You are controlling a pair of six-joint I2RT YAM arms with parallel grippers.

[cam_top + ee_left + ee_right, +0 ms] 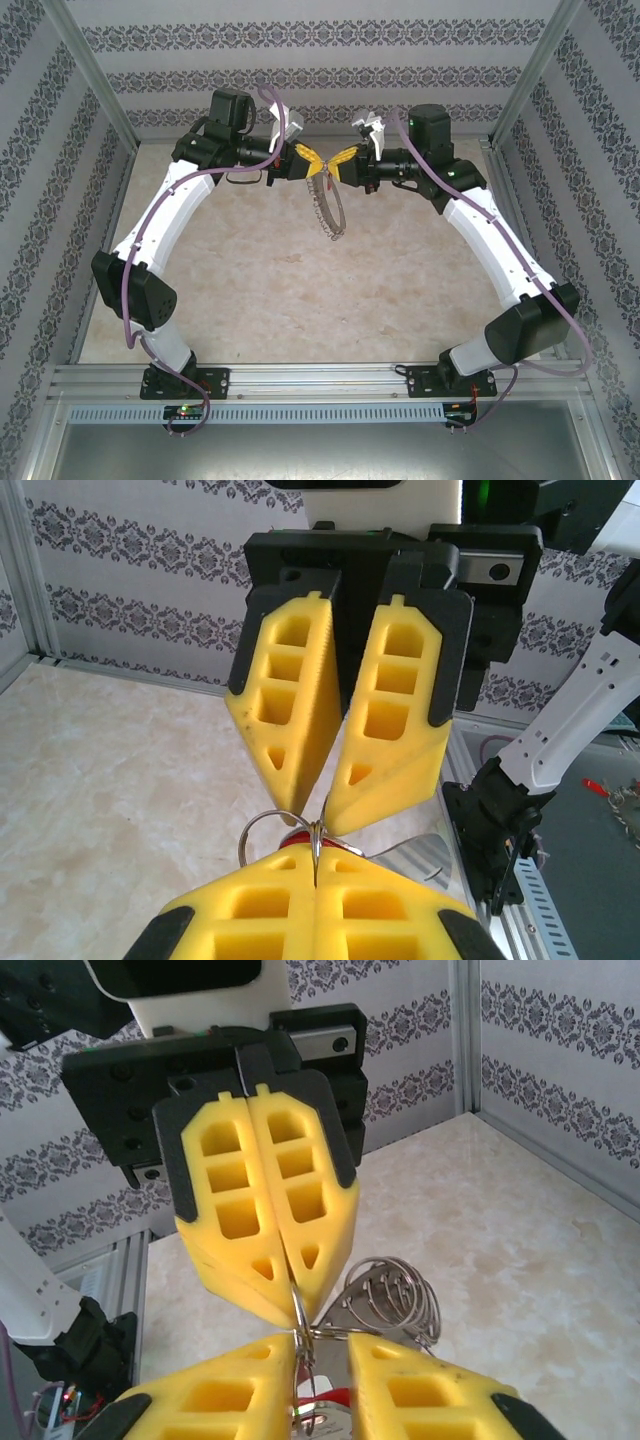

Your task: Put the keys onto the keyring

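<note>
Key meets ring in mid-air: the red-headed key [335, 1398] hangs below the yellow fingers of my right gripper [320, 823], which is still closing, fingertips almost meeting. Just beyond the key, my left gripper [290, 1295] is clamped tight. Its fingers lie flush together, with the thin wire of the ring [395, 1295] pinched at their tips. The two grippers stand tip to tip above the far half of the table [250, 290]. From the top camera, I see the ring hang slack beneath that meeting point, its fringe of small silvery bits dangling below the grippers. I cannot tell from any view whether the key is threaded on the wire.
</note>
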